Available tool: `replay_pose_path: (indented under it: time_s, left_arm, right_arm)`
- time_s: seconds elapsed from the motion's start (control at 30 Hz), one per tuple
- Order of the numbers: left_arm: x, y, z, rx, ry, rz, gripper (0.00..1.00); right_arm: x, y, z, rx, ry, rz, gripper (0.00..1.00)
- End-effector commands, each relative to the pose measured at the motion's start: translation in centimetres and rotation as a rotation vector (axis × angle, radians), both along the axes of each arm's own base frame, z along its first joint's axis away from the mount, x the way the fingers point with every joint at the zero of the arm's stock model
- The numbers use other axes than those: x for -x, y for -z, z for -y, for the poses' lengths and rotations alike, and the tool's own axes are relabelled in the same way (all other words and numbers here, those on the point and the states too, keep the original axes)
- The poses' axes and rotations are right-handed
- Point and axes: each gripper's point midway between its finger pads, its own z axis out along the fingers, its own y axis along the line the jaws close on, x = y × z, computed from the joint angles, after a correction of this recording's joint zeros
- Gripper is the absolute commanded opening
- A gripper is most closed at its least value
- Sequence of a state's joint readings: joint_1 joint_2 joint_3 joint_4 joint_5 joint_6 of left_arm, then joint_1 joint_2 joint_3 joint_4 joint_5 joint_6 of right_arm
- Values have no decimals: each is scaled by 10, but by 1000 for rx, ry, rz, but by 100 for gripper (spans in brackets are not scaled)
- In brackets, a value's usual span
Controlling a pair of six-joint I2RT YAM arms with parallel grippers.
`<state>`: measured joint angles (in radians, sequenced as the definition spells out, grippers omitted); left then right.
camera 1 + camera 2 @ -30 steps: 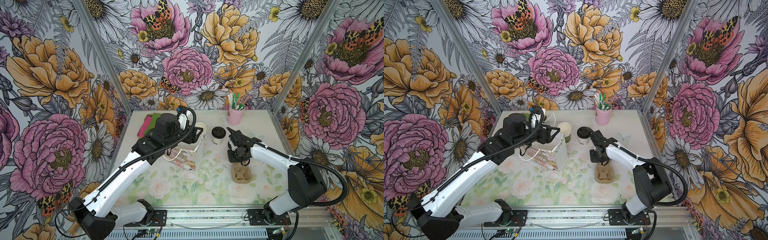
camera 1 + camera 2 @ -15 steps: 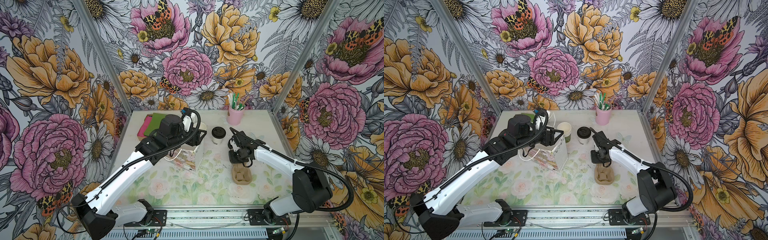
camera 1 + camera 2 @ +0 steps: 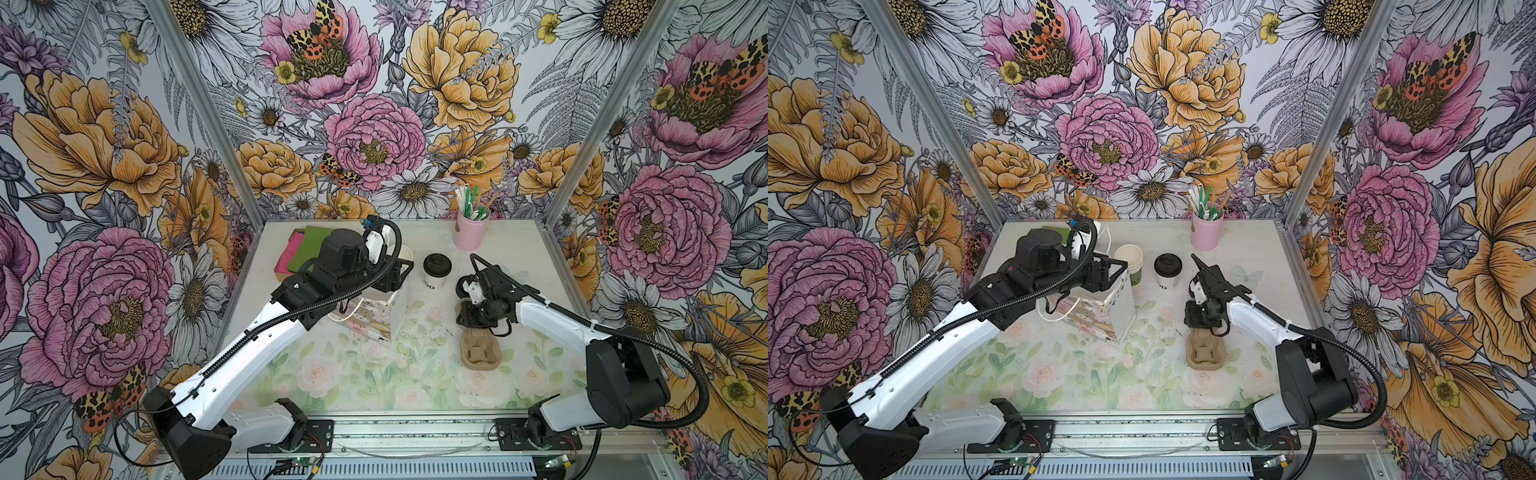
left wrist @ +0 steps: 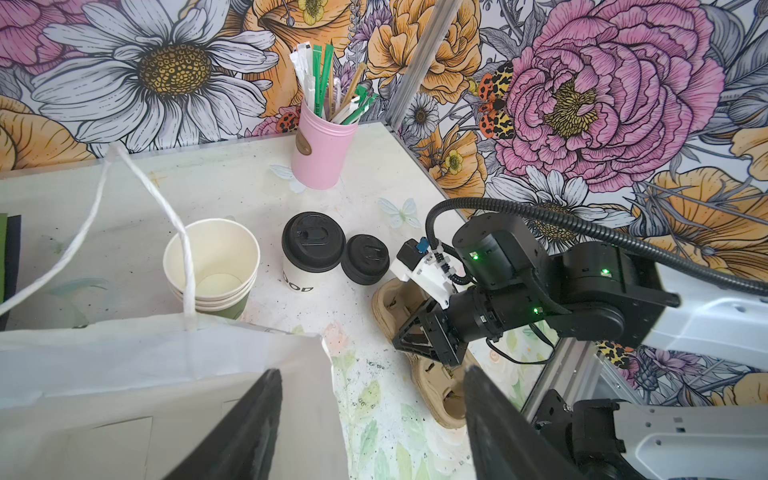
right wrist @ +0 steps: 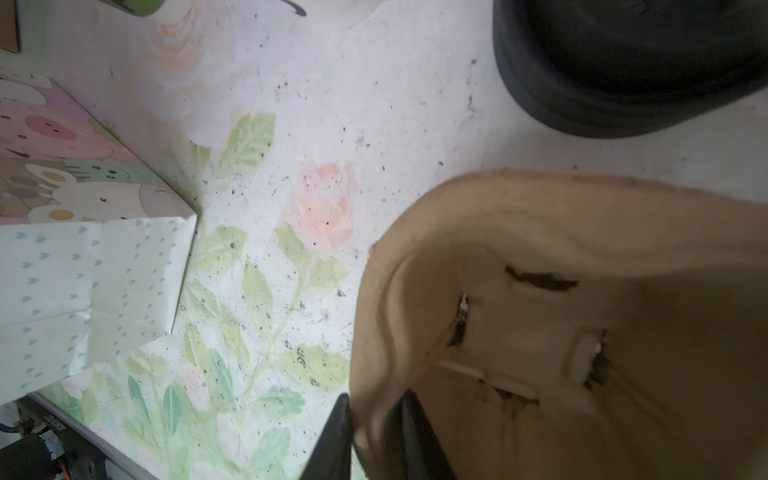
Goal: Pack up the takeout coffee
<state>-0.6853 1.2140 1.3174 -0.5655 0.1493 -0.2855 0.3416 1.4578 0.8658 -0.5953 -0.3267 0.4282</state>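
My right fingers point(image 5: 334, 444) stand narrowly on either side of the carrier point(image 5: 582, 311) rim. Whether they bite it or merely straddle it I cannot tell. My left fingers point(image 4: 257, 424) are spread wide over the top edge of the bag point(image 4: 166, 374), pinching nothing. The coffee point(image 4: 311, 253) stands upright on the bench point(image 3: 511, 245), between the cups point(image 4: 212, 266) and the loose lids point(image 4: 365, 257), apart from the carrier and untouched.

I judge the step in hand to be settling the carrier so the coffee can go into a well. To do it well I should keep the rim level, set the carrier flat on open bench and let go only when it sits without rocking. Moulded pulp is light and will skid or flip if I drag a finger out sideways, so I should lift straight off. The lids lie close, and I must not sweep them into the coffee. My left need not hold the bag's mouth steady meanwhile.
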Motion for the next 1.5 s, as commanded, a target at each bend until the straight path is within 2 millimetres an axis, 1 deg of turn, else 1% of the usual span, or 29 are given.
replay_pose_path:
  time_s: [0.0, 0.17, 0.3, 0.5, 0.67, 0.8, 0.87, 0.93, 1.03, 1.13, 1.23, 1.33, 1.4, 1.47]
  left_arm:
    - [-3, -4, 6, 11, 8, 26, 70]
    - [-2, -4, 8, 16, 16, 23, 70]
    - [1, -5, 13, 19, 29, 23, 70]
    - [7, -12, 22, 32, 48, 32, 70]
    - [18, -17, 45, 57, 98, 31, 70]
    - [24, -15, 62, 71, 124, 19, 70]
    - [27, -14, 69, 86, 130, 11, 70]
    - [30, -13, 76, 104, 139, 2, 68]
    - [36, -9, 89, 99, 151, -11, 66]
    - [44, 1, 100, 88, 164, -35, 65]
    - [52, 14, 110, 69, 191, -62, 63]
    - [64, 27, 118, 50, 229, -78, 62]
    - [67, 34, 119, 45, 226, -83, 61]
    - [68, 37, 116, 51, 218, -81, 61]
  right_arm:
    - [0, -8, -8, -80, -4, 20, 22]
    - [0, -7, -8, -106, 0, 15, 19]
    - [3, -6, -6, -111, 2, 9, 13]
    - [5, -10, -3, -120, 19, 18, 15]
    - [6, -15, 0, -119, 28, 41, 15]
    - [7, -17, 1, -115, 32, 49, 14]
    - [8, -16, 2, -107, 34, 52, 11]
    - [9, -15, 4, -102, 39, 50, 10]
    - [9, -12, 8, -75, 49, 45, 10]
    - [8, -9, 12, -45, 54, 42, 11]
    - [6, -11, 15, -31, 58, 48, 17]
    - [1, -17, 15, -23, 58, 66, 26]
    - [-2, -23, 14, -28, 53, 82, 33]
    - [-4, -30, 13, -34, 51, 102, 38]
